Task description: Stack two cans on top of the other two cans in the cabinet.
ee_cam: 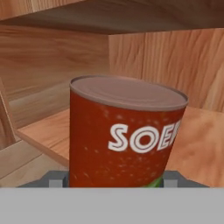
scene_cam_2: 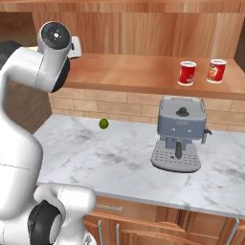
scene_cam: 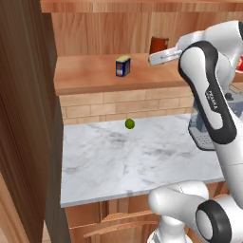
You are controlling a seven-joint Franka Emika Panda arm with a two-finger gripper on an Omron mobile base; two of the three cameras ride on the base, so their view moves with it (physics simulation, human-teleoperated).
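Note:
A dark red can (ee_cam: 124, 135) with white lettering and a bit of green at its foot looms close in the hand view. My gripper (ee_cam: 113, 180) is shut on it, one fingertip (ee_cam: 56, 179) at each side of its lower part. In the left base view the same can (scene_cam: 159, 43) is held up just behind my white hand (scene_cam: 163, 56) above the cabinet shelf (scene_cam: 90, 76). Its base is hidden. A short blue tin (scene_cam: 123, 66) with a yellow top stands on that shelf to the left. Two bright red cans (scene_cam_2: 187, 72) (scene_cam_2: 217, 71) with white bands stand side by side far right on the shelf.
A grey coffee machine (scene_cam_2: 179, 139) stands on the white marble counter (scene_cam_2: 110, 158) below the shelf. A small green lime (scene_cam: 129, 124) lies near the brick backsplash. The cabinet's upper board (ee_cam: 131, 15) hangs close above the can, and a wooden side wall (scene_cam: 23, 118) rises at left.

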